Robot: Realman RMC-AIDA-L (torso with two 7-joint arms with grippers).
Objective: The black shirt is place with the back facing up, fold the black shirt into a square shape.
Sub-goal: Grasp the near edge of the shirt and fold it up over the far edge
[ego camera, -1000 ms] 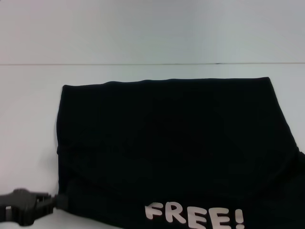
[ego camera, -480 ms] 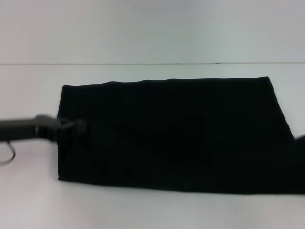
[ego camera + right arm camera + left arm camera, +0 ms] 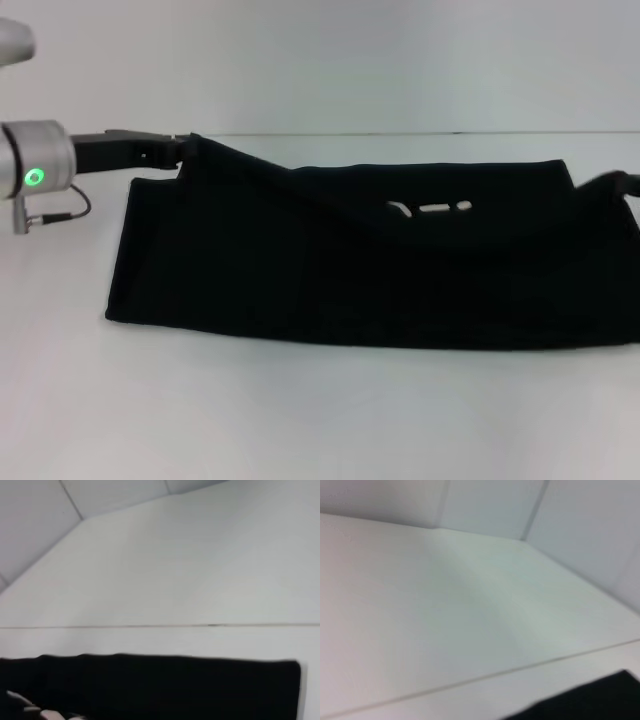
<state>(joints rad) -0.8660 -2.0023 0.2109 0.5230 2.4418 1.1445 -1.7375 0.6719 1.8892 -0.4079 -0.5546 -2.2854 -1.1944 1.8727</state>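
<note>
Folding the near edge toward the far side is the step in hand: your left gripper (image 3: 178,148) holds the far-left corner of the black shirt (image 3: 340,270) pinched and lifted, while the right gripper (image 3: 625,185) holds the far-right corner. The shirt lies as a wide band across the white table (image 3: 300,420), so next lower both corners evenly onto the far edge and let go.
</note>
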